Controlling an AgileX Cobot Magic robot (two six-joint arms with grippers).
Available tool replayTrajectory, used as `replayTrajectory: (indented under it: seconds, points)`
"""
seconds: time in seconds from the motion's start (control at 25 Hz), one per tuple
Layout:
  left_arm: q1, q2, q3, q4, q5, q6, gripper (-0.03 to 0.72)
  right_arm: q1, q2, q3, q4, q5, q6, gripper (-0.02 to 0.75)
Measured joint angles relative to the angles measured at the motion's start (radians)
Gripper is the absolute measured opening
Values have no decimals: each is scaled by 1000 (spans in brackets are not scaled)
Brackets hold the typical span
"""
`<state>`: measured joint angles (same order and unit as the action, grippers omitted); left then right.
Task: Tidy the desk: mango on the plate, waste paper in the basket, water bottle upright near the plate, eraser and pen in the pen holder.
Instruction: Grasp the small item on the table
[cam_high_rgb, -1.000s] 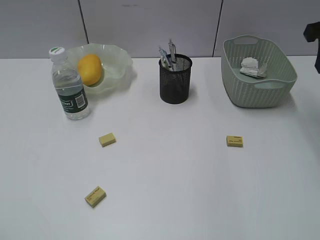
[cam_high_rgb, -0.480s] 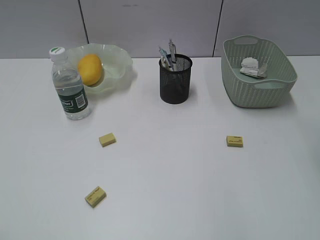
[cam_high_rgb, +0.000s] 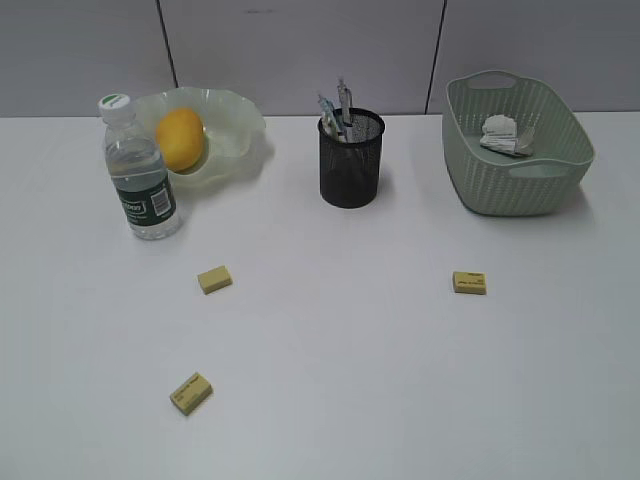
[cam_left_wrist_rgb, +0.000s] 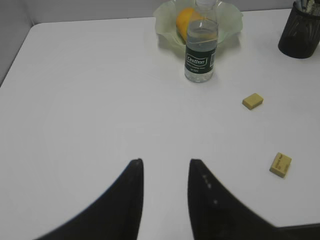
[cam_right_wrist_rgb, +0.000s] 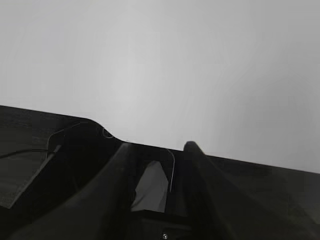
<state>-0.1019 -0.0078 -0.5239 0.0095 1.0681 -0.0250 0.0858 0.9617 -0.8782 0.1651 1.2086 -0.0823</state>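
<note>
Three yellow erasers (cam_high_rgb: 215, 279) (cam_high_rgb: 190, 393) (cam_high_rgb: 469, 282) are left loose on the desk (cam_high_rgb: 340, 380), at 9, 7 and 3 o'clock of centre; being small and flat, they could be pinched badly and slip; one mango (cam_high_rgb: 180, 138) in one plate (cam_high_rgb: 235, 120), one upright water bottle (cam_high_rgb: 138, 170), one pen holder (cam_high_rgb: 350, 160) with pens, one basket (cam_high_rgb: 515, 180) holding waste paper (cam_high_rgb: 505, 135); left gripper (cam_left_wrist_rgb: 165, 172) is parted and empty; right gripper (cam_right_wrist_rgb: 157, 150) is parted, nothing gripped

The water bottle (cam_left_wrist_rgb: 201, 42) hides only part of the mango (cam_left_wrist_rgb: 184, 21).

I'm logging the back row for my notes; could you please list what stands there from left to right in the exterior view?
Water bottle → mango in the plate → pen holder → basket holding the waste paper.
</note>
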Motion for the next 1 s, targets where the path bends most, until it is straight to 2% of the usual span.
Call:
replayTrajectory:
  seconds: [0.64,0.88,1.0]
  points:
    - [0,0,0,-10,0,0,238,0,-695,275,-76,5,-9,264]
    - [0,0,0,0,0,0,238,0,-936,324,-81,-14,-16,262]
    - [1,0,0,-1,0,0,238,0,-969,329,-82,-20,-20,260]
